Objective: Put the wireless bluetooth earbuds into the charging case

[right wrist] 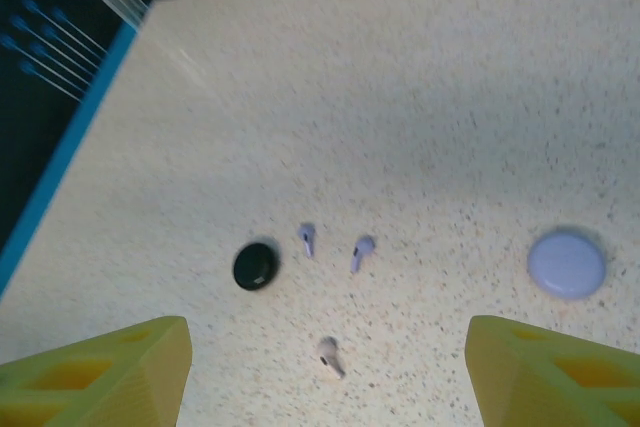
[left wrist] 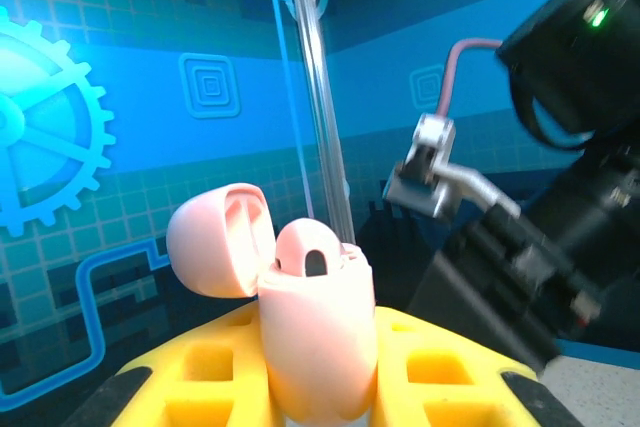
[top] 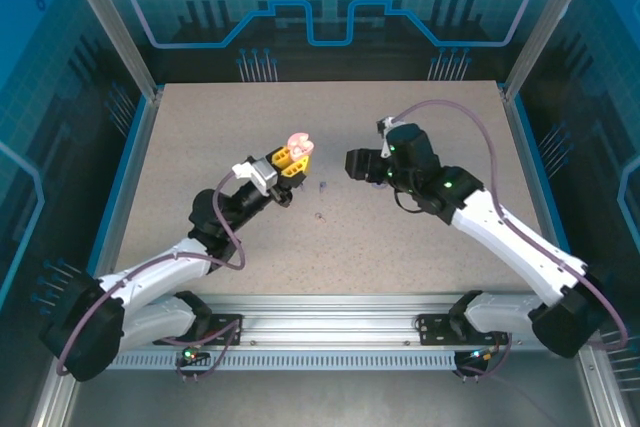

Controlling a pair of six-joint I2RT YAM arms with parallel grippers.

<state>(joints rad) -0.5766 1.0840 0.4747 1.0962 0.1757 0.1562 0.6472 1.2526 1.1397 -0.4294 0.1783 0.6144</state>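
Left tool [top: 292, 159]: you have it clamped on the pink charging case [left wrist: 320, 337], with its yellow fingers [left wrist: 200, 372] pressed to either side of the case body. It is raised above the worktop [top: 200, 147], near the middle.
Pink charging case: it stands upright in the grip with its lid [left wrist: 222, 239] swung back and open. A pink earbud with a dark oval mark sits in the top.
Right tool [top: 360, 165]: your fingers stand wide apart with nothing between them. The tool hangs above the worktop, facing the left tool and a little apart from the case.
Lavender earbuds [right wrist: 307, 238]: there are two, lying loose on the worktop near each other.
Pale pink earbud [right wrist: 329, 356]: a single earbud lies on the worktop near the lavender pair, touching neither. In the right wrist view it sits between the right tool's fingers and under them.
Black round case [right wrist: 255, 265]: it rests on the worktop just beside one lavender earbud.
Lavender round case [right wrist: 567, 264]: it rests on the worktop, well apart from the earbuds, on the side away from the black round case.
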